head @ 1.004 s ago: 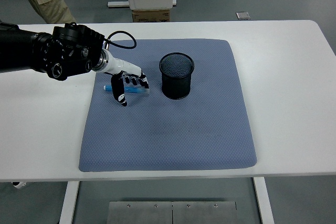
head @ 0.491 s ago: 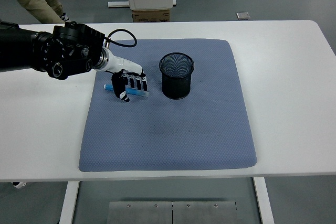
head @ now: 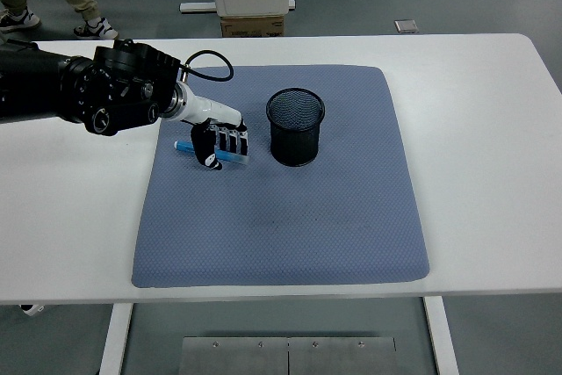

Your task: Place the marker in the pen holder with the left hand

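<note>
1. Currently the step in hand is the grasp: the left hand (head: 219,139) sits low over the marker (head: 213,153), which lies flat on the blue mat (head: 290,217) toward the mat's left edge, in its far half.
2. Fingers (head: 230,140) curl down across the marker's barrel, thumb on the near side. They look closed around it, though the marker appears not yet lifted; I judge the grip as made or nearly made.
3. Marker: light blue, lying roughly left to right, one end poking out to the left of the hand.
4. Pen holder (head: 296,126): black mesh cup, upright, open mouth up, near the mat's far middle, just to the right of the hand and apart from it.
5. Right arm: out of view.
6. Next move, as judged: lift the marker clear of the mat, tip it toward upright, carry it right over the holder's rim, then release. The mouth is narrow, so the tip must be centred first.
7. Risk: a flat marker can roll or slip out during the lift.
</note>
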You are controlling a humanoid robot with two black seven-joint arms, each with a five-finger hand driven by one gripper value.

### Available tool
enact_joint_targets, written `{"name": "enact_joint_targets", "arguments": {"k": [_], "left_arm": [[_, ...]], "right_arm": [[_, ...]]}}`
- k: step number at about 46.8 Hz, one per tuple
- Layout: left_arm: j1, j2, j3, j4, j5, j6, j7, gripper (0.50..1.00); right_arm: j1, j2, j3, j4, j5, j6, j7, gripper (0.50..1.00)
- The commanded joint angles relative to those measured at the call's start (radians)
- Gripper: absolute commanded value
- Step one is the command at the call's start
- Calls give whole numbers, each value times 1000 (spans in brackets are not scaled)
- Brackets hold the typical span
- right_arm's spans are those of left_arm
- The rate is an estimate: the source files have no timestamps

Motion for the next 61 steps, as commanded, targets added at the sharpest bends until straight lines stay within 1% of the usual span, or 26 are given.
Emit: {"name": "enact_joint_targets", "arguments": {"k": [1,4,14,19,26,57,61], "left_arm": [[3,-1,2,0,1,17,0,707],[3,-4,4,0,1,34,0,710],[4,-8,4,0,12,39,0,707],[6,-8,4,0,38,43,0,669],[7,-8,5,0,41,62,0,666],[9,-18,7,-1,55,66,1,657],[9,-18,7,-1,55,68,1,637]], "right_arm": [[0,0,0,-1,0,0,0,1000],[0,0,0,1,0,0,0,1000],[0,0,0,1,0,0,0,1000],[0,0,0,1,0,0,0,1000],[0,0,0,1,0,0,0,1000],[0,0,0,-1,0,0,0,1000],[0,0,0,-1,0,0,0,1000]]}}
